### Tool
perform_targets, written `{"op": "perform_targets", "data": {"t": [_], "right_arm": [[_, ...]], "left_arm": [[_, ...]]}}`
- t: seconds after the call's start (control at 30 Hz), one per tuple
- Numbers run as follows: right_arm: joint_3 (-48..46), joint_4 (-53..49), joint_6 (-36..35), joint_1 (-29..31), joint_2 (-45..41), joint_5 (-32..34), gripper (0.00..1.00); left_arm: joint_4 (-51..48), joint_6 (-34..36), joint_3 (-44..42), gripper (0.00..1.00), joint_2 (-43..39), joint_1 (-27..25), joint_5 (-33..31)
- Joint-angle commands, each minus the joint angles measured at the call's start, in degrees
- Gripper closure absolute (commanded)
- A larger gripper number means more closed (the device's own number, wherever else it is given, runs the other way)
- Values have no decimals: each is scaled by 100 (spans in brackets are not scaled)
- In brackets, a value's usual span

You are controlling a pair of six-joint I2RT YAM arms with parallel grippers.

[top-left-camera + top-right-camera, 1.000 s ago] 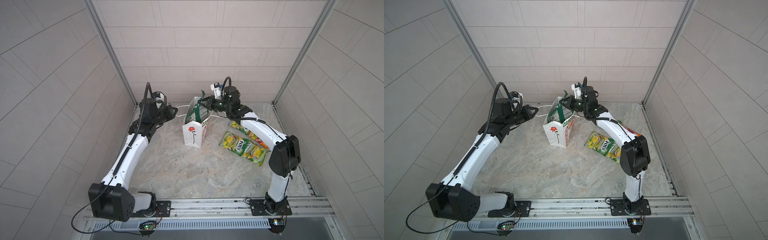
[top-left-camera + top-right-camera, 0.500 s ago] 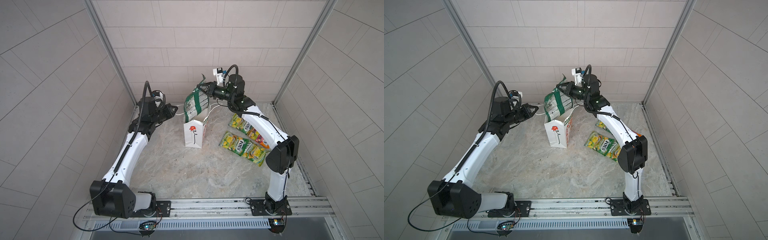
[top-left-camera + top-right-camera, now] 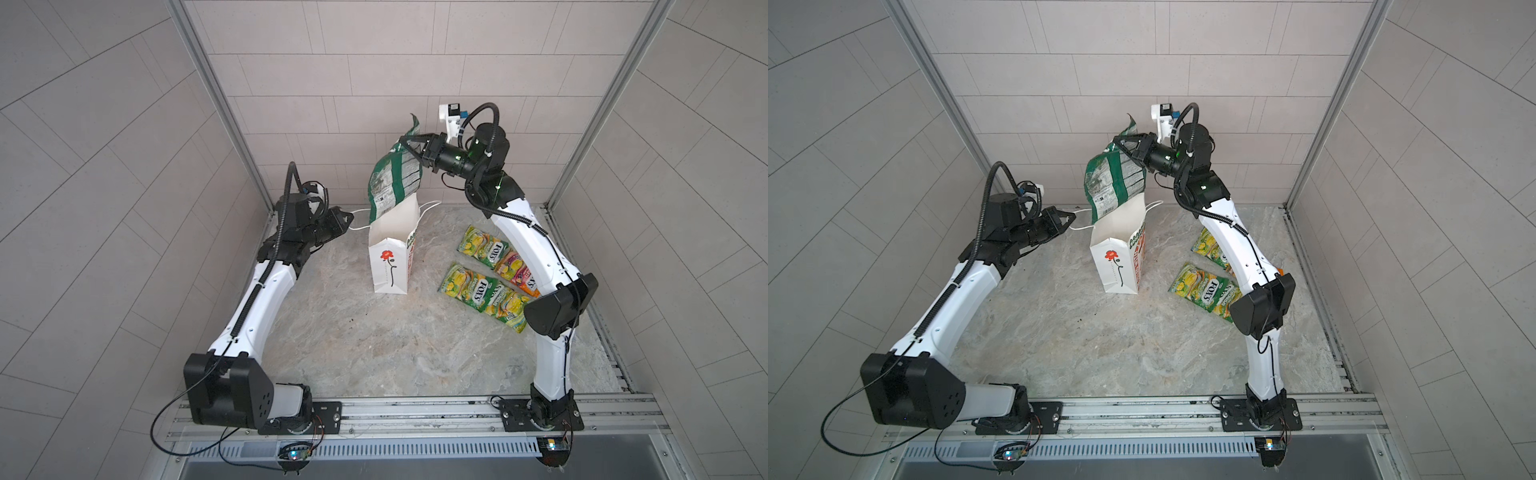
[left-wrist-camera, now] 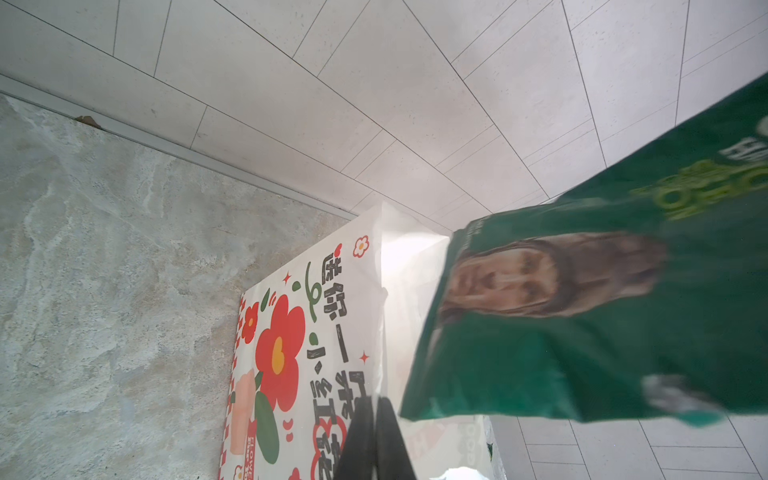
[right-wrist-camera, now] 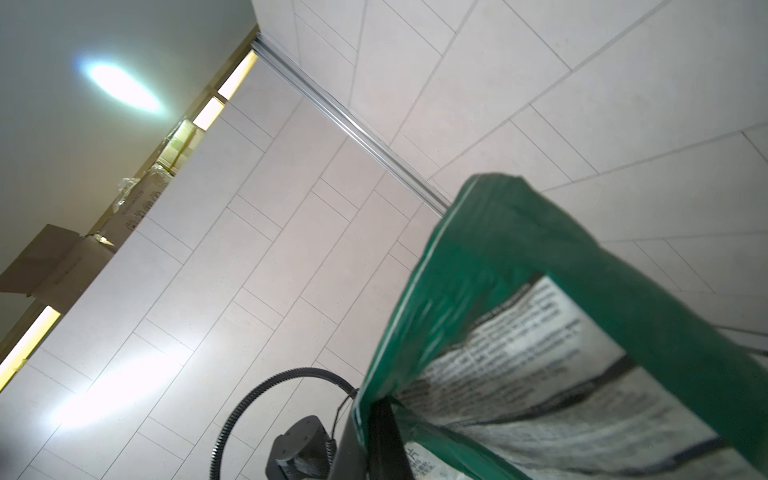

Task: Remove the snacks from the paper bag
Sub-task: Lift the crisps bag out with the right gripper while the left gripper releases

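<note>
The white paper bag (image 3: 390,262) (image 3: 1119,259) (image 4: 316,353) stands upright at mid-table, red flower facing front. My right gripper (image 3: 405,143) (image 3: 1121,141) (image 5: 365,415) is high above it, shut on the top edge of the large dark green crisp bag (image 3: 392,178) (image 3: 1115,178) (image 4: 602,324) (image 5: 561,332). The crisp bag's lower corner hangs at the paper bag's mouth. My left gripper (image 3: 347,216) (image 3: 1069,214) (image 4: 374,415) is shut on the bag's white cord handle (image 3: 359,220). Two FOX'S packets (image 3: 484,247) (image 3: 478,291) and a pink-orange packet (image 3: 517,270) lie on the table to the right.
Tiled walls (image 3: 332,83) close in on the back and both sides. The right arm's elbow (image 3: 559,305) hangs over the lying packets. An aluminium rail (image 3: 415,415) with both arm bases runs along the front edge.
My right gripper has risen with the crisp bag, drawing it up from inside the paper bag to above its mouth. The left arm has stayed in place.
</note>
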Motion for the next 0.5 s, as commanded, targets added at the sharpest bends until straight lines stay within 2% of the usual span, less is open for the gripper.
{"op": "perform_targets", "data": {"t": [0.0, 0.27, 0.47], "right_arm": [[430, 311, 233, -119, -76, -27, 100], [652, 168, 265, -432, -356, -44, 100], [-228, 136, 64, -799, -1098, 34, 100]], "left_arm": [[185, 20, 231, 100, 53, 50, 137], [204, 41, 300, 100, 153, 133, 131], [179, 37, 591, 100, 308, 216, 182]]}}
